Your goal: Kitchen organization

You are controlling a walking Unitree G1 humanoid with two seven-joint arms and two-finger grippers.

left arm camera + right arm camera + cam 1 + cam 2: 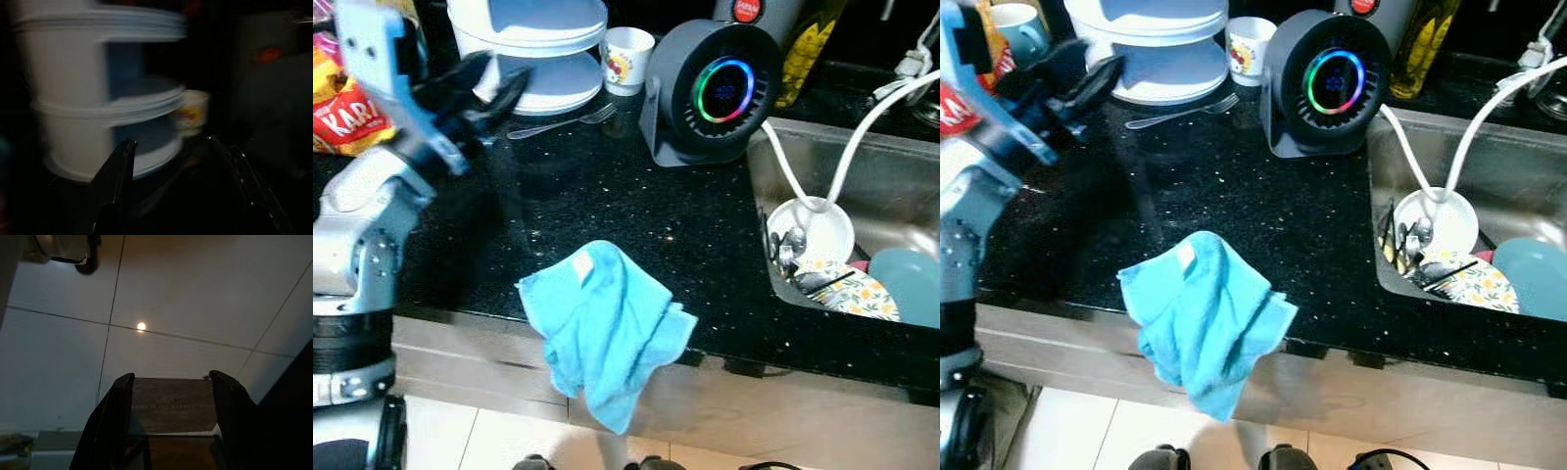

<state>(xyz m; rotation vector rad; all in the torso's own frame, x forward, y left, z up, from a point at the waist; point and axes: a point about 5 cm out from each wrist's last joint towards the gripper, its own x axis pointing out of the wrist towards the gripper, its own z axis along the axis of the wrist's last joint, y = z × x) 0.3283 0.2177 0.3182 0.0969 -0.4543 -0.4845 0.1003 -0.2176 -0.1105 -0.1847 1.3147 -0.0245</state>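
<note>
— While you look over the black counter [636,245], what takes up the most room?

— Largest is the steel sink [901,196] at the right, with a white hose [822,171] looping down into a white bowl [811,230] that holds cutlery, a flowered plate [852,291] and a blue plate [908,284] beside it. Next is the white stacked container [533,49] at the back, then the round dark fan [710,93] with its glowing coloured ring, standing between the container and the sink.

— And the cloth?

— A blue cloth [607,328] lies crumpled at the front edge of the counter, part of it hanging over the edge toward the tiled floor [460,436].

— What lies near the left gripper [494,93]?

— It hangs above the counter just in front of the stacked container, jaws spread fairly wide with nothing between them. A fork [563,122] lies beside it at the container's foot, and a small printed cup [626,59] stands between container and fan. A red snack bag [347,113] sits behind the arm.

— The right gripper [171,396]?

— Its fingers stand apart, empty, pointing at pale floor tiles.
</note>
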